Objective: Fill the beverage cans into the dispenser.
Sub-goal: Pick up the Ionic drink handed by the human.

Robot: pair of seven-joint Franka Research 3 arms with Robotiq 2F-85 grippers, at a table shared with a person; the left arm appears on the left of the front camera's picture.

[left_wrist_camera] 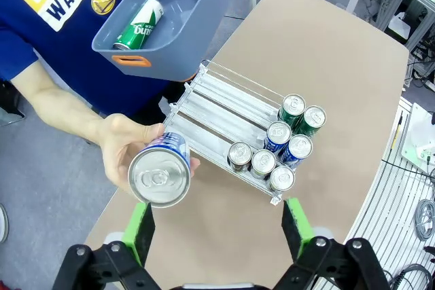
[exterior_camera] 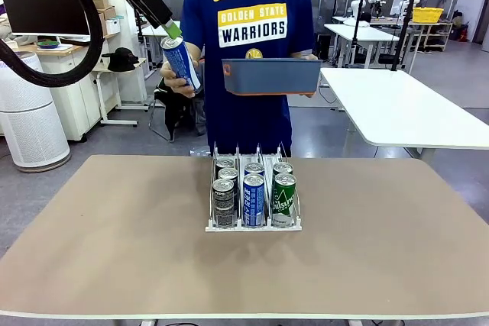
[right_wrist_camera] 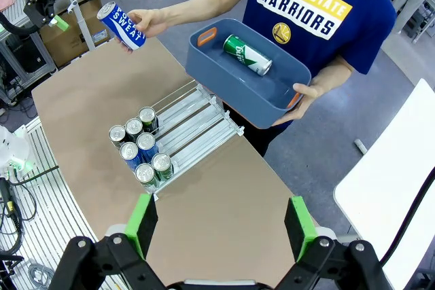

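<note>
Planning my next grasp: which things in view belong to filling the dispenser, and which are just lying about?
Job in hand:
- dispenser
- seven cans in its lanes
- blue can in the person's hand
- green can lying in the blue-grey tub

Just about:
- white table beyond
- white round floor unit
- yellow crate
- monitor

cans (left_wrist_camera: 277, 136) fill dispenser (left_wrist_camera: 224, 103) front, rear lanes free
</note>
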